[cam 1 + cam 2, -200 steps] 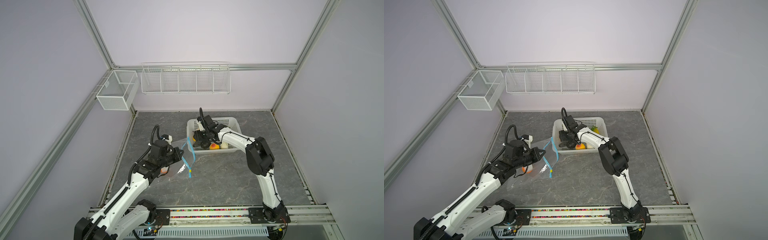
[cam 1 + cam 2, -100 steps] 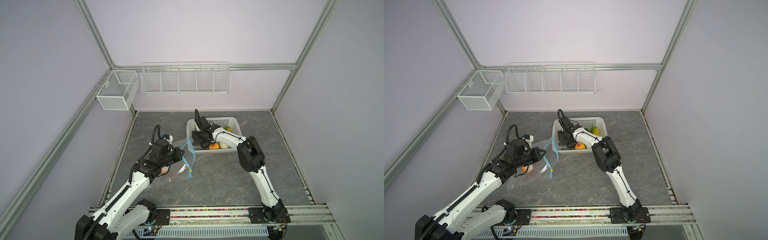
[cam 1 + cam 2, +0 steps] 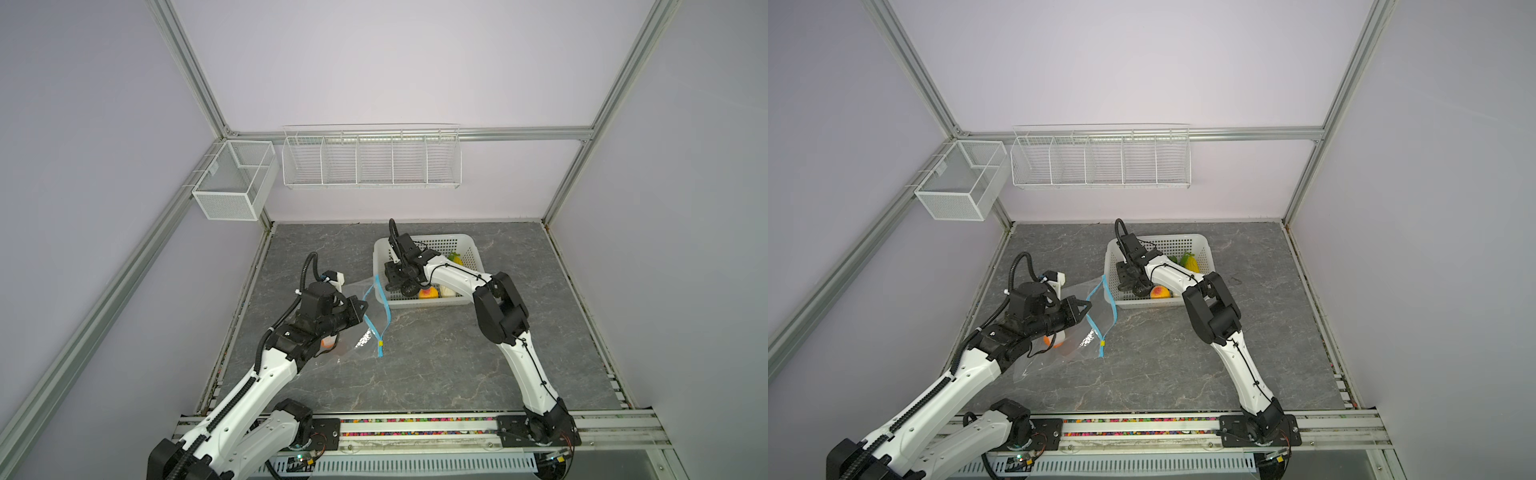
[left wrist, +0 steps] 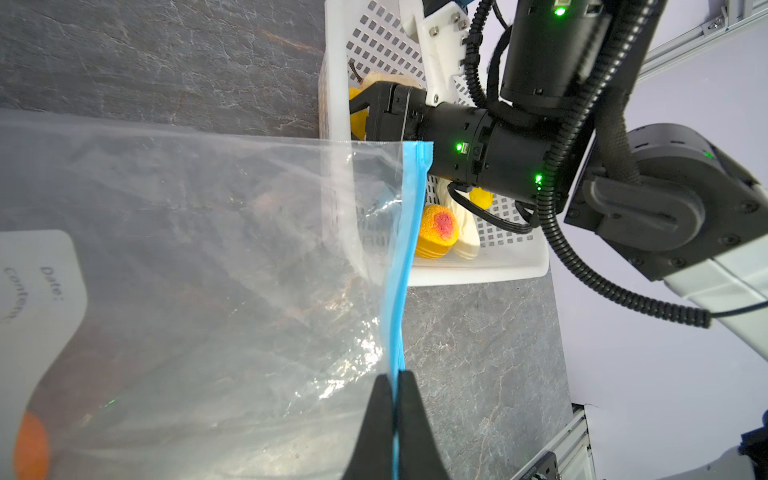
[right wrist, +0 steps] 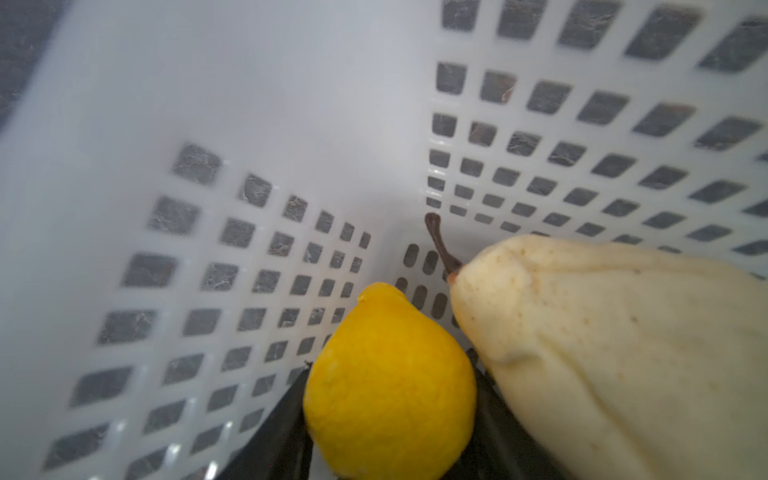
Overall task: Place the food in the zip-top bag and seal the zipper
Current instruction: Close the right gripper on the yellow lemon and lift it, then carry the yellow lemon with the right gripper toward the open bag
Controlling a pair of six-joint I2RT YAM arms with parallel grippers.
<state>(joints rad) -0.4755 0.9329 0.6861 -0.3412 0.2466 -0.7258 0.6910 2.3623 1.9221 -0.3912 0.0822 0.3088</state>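
The clear zip-top bag [image 3: 357, 328] [image 3: 1084, 328] lies left of the basket with its mouth raised. My left gripper [image 3: 365, 309] [image 4: 395, 376] is shut on the blue zipper [image 4: 405, 257] strip. The yellow slider [image 3: 379, 343] sits at the strip's near end. An orange piece [image 3: 1050, 340] [image 4: 29, 449] is inside the bag. My right gripper [image 3: 392, 284] [image 5: 390, 363] reaches into the white basket's [image 3: 436, 239] far-left corner. It is shut on a yellow lemon [image 5: 390, 382], beside a beige pear [image 5: 602, 353]. A peach [image 3: 428, 294] [image 4: 438, 230] and yellow corn [image 3: 1191, 262] also lie in the basket.
A white wire rack [image 3: 370, 160] hangs on the back wall and a mesh box [image 3: 232, 183] on the left wall. The arms' base rail [image 3: 415, 428] runs along the front. Grey stone floor [image 3: 436, 357] lies in front of the basket.
My right gripper has swung left inside the basket into its corner, and its jaws have narrowed around the lemon. The left arm and the bag have stayed where they were.
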